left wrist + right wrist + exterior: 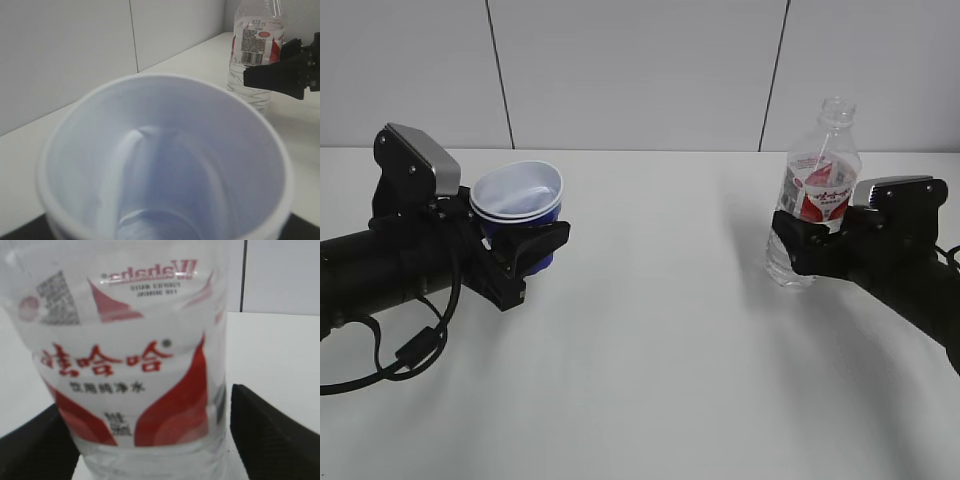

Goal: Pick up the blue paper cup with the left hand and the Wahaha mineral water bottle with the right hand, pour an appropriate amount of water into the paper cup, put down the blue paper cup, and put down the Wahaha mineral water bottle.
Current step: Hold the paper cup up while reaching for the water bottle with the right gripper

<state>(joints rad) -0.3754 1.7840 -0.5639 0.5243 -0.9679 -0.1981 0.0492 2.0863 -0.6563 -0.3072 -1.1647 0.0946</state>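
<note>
From the outside camera we see a white table against a pale panelled wall. On the left, the left hand grips the blue paper cup, jaws closed round its lower body, the cup tilted slightly. On the right, the right hand is open around the water bottle at the lower part of its label; the bottle stands upright with no cap, and cup and bottle are well apart. The cup is lifted off the table.

The left wrist camera looks into the cup, which appears dry, with the bottle beyond.

The right wrist camera shows the bottle label between dark fingers.

We judge only the cup grasped, with closing on the bottle next and then pouring: bring the two together and tip the neck over the rim. Nothing stands between them.
</note>
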